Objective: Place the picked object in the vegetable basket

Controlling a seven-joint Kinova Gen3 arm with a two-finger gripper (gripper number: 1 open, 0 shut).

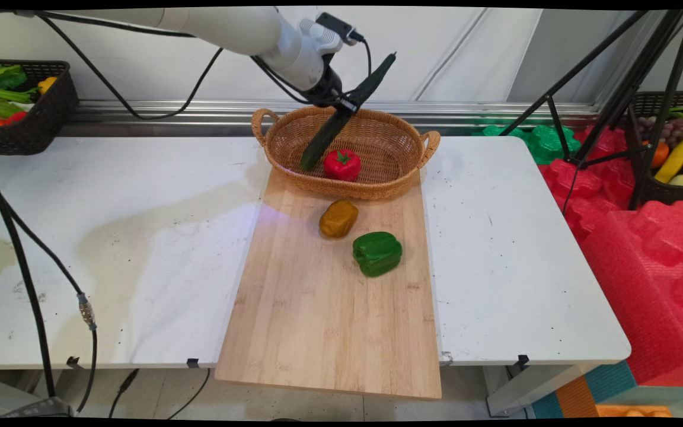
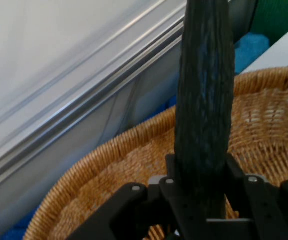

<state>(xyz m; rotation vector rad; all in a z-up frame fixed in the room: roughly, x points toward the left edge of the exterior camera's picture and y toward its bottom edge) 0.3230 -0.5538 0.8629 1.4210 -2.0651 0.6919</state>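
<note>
Your gripper [image 1: 341,107] is clamped on a dark cucumber [image 1: 341,118], tilted above the wicker basket [image 1: 401,178]. Red tomato [image 1: 342,164] inside it; yellow pepper [image 1: 338,219] and green pepper [image 1: 377,253] just in front.

Place: we see a robot test lab, not a home kitchen.
Robot: a white arm [image 1: 229,26] trailing black cables [image 1: 33,261].
Camera gear: a black tripod [image 1: 614,89] stands at the right.
Props: baskets of toy produce [image 1: 18,104] and red foam blocks [image 1: 644,237] surround a white table [image 1: 525,249].
</note>
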